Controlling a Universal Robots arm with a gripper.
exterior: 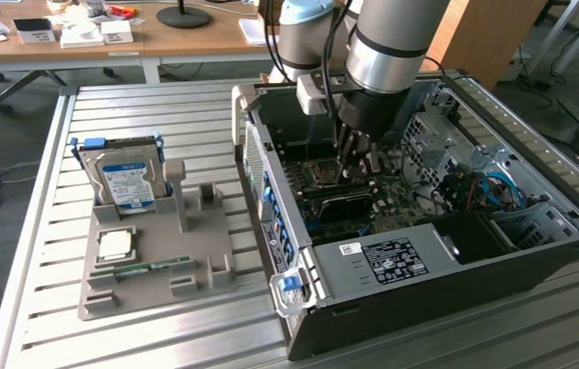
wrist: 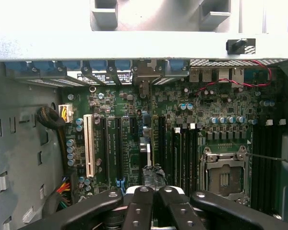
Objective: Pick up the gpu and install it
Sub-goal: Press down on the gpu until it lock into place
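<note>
Slatted metal table (exterior: 166, 338) in an office, open computer case (exterior: 535, 254) on it.
We see the end effector (wrist: 152, 194) pressed together, holding nothing over the motherboard (wrist: 134, 139).

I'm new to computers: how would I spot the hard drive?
On the exterior view's left of the open computer case, a grey holder sits on the table. The hard drive stands upright at its far end, silver with a blue label; the square chip and green stick lie flat.

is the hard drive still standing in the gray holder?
Yes. In the exterior view the hard drive with its blue label stands upright in the gray holder beside the PC case.
</note>
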